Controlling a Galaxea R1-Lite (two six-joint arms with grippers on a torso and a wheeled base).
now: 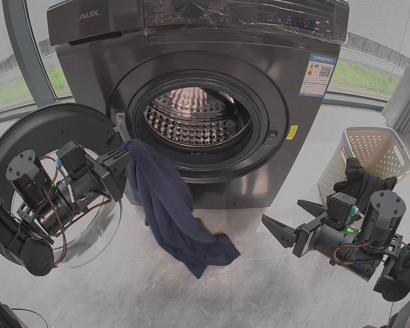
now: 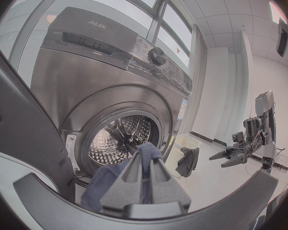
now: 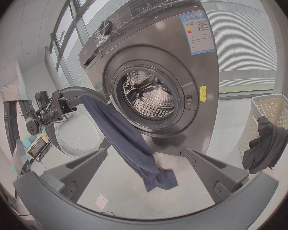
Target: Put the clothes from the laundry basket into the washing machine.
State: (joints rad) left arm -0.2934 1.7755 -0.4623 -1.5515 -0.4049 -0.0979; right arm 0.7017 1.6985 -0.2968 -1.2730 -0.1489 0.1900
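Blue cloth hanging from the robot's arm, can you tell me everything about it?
The blue cloth is dark navy, soft-looking fabric. The left gripper pinches its top end in shut jaws, just outside the open washing machine. It hangs long and creased, bunched at the bottom near the floor; whether it touches is unclear.

One washing machine (image 1: 278, 69) is counted, with one round door (image 1: 45, 128), one drum (image 1: 196, 115) and one dial (image 1: 190, 1). One laundry basket (image 1: 378, 146) is seen. Two garments are counted: one navy garment (image 1: 168, 206) and one black garment (image 1: 360, 181). Two grippers are counted, the left gripper (image 1: 123, 153) and the right gripper (image 1: 284, 212)
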